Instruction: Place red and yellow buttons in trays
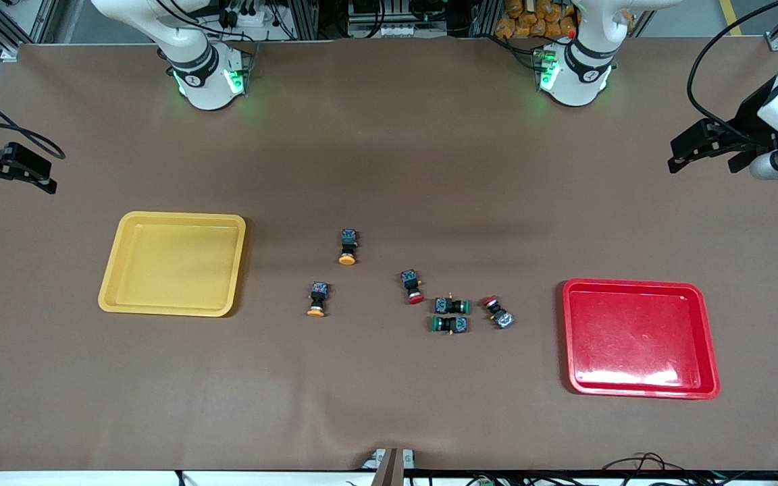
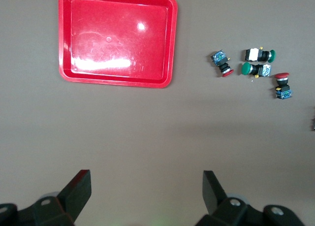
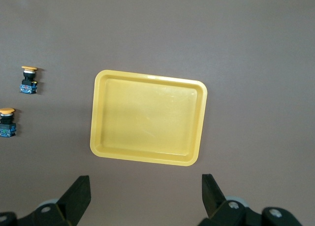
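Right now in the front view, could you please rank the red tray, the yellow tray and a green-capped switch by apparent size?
1. red tray, slightly larger, though nearer the camera, so unsure
2. yellow tray
3. green-capped switch, far smaller

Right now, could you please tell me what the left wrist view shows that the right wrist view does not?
Only the left wrist view shows the red tray, two red buttons, two green-capped switches and the open left end effector.

Only the right wrist view shows the yellow tray, two yellow buttons and the open right end effector.

Both share the brown table, and both trays are empty.
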{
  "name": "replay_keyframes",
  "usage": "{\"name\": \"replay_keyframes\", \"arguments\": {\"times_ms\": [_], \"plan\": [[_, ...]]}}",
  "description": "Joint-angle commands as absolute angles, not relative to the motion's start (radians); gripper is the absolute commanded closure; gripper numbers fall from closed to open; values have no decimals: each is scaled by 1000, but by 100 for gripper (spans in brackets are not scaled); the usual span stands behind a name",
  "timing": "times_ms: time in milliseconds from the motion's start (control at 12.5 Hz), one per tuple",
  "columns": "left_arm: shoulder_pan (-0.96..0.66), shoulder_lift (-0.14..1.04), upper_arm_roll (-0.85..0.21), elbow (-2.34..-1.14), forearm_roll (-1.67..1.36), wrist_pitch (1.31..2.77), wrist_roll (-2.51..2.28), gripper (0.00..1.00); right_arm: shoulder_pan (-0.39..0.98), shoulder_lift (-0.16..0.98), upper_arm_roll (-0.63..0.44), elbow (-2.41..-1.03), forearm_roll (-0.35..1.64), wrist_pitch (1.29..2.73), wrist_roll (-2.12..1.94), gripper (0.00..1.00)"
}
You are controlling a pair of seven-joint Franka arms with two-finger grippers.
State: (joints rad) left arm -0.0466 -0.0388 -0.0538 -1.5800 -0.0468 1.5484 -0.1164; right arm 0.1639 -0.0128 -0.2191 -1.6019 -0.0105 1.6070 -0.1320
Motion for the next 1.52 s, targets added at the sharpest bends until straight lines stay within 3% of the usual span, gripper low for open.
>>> {"name": "replay_keyframes", "arguments": {"times_ms": [0, 878, 1198, 1437], "plan": [[-41, -41, -55, -1566, -25, 1539, -118, 0, 172, -17, -222, -1592, -26, 1600, -123, 0], [-44, -41, -54, -1548, -25, 1545, -121, 0, 181, -8, -219, -1589, 6, 1600, -115, 0], [-41, -26, -54, -1525, -25, 1545, -120, 0, 309, 38, -219, -1548, 74, 1605, 45, 0], [-45, -17, -54, -1523, -21, 1545, -117, 0, 495, 107, -219, -1491, 80, 1612, 254, 0]]}}
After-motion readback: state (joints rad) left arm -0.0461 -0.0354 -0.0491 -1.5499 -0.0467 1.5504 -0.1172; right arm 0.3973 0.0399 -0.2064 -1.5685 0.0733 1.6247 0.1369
